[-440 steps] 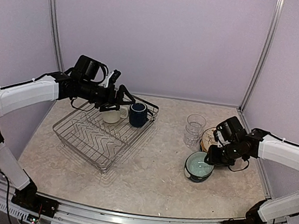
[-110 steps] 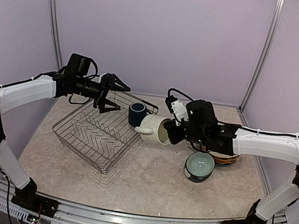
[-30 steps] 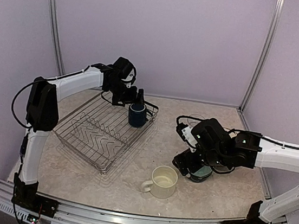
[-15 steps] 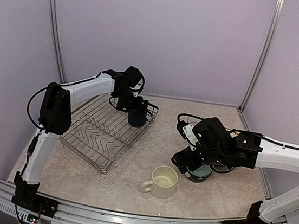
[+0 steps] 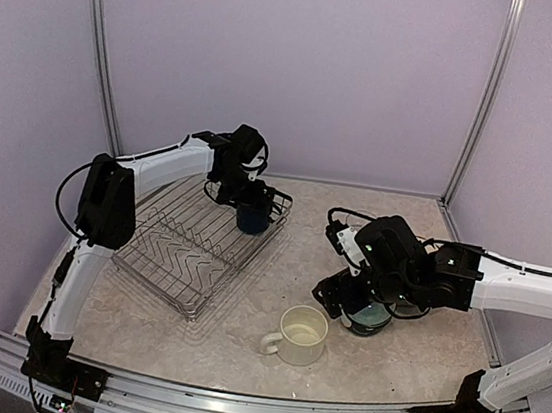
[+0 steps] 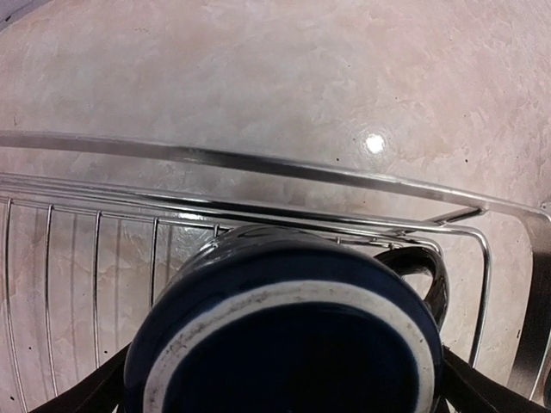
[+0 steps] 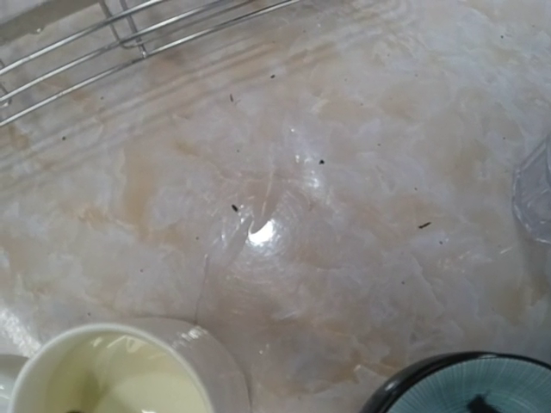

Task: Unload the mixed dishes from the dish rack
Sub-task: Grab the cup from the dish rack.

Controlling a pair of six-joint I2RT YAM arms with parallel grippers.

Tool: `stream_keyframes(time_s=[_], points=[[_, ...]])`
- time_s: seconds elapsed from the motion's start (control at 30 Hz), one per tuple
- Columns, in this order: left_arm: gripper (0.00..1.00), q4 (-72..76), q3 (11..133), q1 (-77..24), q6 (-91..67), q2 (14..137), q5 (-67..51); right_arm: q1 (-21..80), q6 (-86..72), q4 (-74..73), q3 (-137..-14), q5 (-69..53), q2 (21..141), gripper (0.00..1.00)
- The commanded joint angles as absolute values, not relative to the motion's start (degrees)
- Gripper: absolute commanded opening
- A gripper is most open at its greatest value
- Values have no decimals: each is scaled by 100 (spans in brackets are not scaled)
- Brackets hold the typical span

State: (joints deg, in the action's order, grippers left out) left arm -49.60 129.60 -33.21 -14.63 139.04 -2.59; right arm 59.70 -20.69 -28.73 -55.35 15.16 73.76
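Navy mug (image 6: 284, 344) is the only dish I see in the dish rack (image 5: 164, 253), and it stands in the far right corner of the basket, close against the wire wall. The left tool (image 5: 249, 203) hangs directly over it. In the left wrist view the mug fills the lower middle of the picture. One round end with a pale ring faces the camera, and the handle points to the right. A dark finger (image 6: 90, 394) shows at the left side of the mug and another at the right side, so the mug sits between them. The jaws are spread wide around it, but I cannot tell if the pads already press on the wall of the mug.

On the counter (image 5: 238, 353), near and to the right of the rack, the cream mug (image 5: 303, 334) stands upright. The teal bowl (image 5: 371, 321) is just beside it on the right. The right tool (image 5: 334, 292) hovers low above the counter, between these two and a little farther back. It is open, and I see nothing held in it. At the right edge of the right wrist view a part of the clear glass tumbler (image 7: 538, 194) appears.
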Motion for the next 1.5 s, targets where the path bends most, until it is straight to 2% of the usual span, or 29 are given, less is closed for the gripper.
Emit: stream_keyframes(time_s=[0.0, 0.07, 0.33, 0.47, 0.77, 0.97, 1.17, 1.3, 1.47], points=[[99, -4808, 13105, -3340, -1248, 14028, -293, 5940, -2203, -2731, -5388, 1415, 7428, 94], [98, -4745, 13062, -3340, -1194, 14021, -304, 5933, -2183, -2715, -5405, 1412, 7486, 94], [64, -4585, 12723, -3340, -1165, 13673, -384, 5933, -2195, -2669, -5561, 1481, 7673, 95], [54, -4524, 12315, -3340, -1178, 13290, -312, 5932, -2161, -2496, -5543, 1452, 7679, 95], [43, -4207, 11075, -3312, -1320, 12209, -352, 5863, -2136, -2228, -5536, 1294, 7863, 96], [36, -4144, 10734, -3173, -1524, 11936, -776, 5800, -2259, -1747, -5324, 1109, 7734, 97], [33, -4134, 10555, -3081, -1620, 11695, -881, 5752, -2282, -1722, -5364, 1089, 7833, 97], [31, -4134, 10493, -2845, -1877, 11480, -1335, 5552, -2513, -1508, -5385, 890, 7892, 98], [31, -3571, 9949, -2423, -2556, 10845, -2493, 5312, -2809, -882, -5497, 296, 7989, 98]])
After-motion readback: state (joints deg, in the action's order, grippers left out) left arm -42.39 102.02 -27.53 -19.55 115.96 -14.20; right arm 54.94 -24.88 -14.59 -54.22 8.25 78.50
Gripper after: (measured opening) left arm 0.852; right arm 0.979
